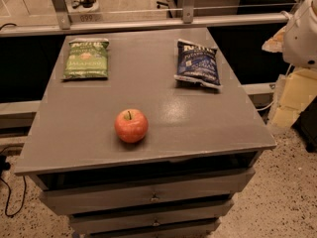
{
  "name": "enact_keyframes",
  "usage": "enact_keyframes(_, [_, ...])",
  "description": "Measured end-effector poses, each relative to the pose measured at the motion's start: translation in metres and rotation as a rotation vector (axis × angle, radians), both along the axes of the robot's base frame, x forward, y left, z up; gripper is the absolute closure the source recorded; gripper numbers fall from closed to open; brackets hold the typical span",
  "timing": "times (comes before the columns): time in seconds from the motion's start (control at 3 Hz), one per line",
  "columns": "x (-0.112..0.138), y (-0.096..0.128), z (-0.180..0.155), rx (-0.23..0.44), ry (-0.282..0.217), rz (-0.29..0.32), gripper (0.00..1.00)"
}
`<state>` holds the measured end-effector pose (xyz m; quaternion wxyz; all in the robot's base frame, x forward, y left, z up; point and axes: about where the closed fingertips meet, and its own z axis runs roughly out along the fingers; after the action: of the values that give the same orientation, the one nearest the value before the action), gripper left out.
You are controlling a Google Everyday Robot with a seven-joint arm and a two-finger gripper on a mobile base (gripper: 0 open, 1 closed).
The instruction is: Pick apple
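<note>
You'll find the apple [131, 125] resting on the grey worktop [208, 123], close to the front edge and a little left of centre. It is round and red-orange, with a paler yellowish patch around the top. Its short dark stem points up from the dimple, so it stands upright. Nothing touches it, and a soft shadow lies just beneath it. Your open pincer and a white robot housing [301, 31] show at the right edge, well apart from the apple.

The white robot arm [303, 31] (cut by right edge) keeps its hand in view.
</note>
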<state>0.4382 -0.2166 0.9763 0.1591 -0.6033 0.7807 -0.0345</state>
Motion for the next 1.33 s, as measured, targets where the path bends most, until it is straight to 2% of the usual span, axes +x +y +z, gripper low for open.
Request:
enact_keyframes(0.33, [0.0,0.0,0.0,0.0,0.0,0.0,0.0])
enact_keyframes(0.67, [-0.001,0.024,-0.007,0.049,-0.003,0.038,0.0])
enact_keyframes(1.0, [0.0,0.068,-0.031,0.162,0.006,0.1,0.0])
enact_keyframes(1.33, [0.003,0.122,-0.056,0.303,0.004,0.182,0.0])
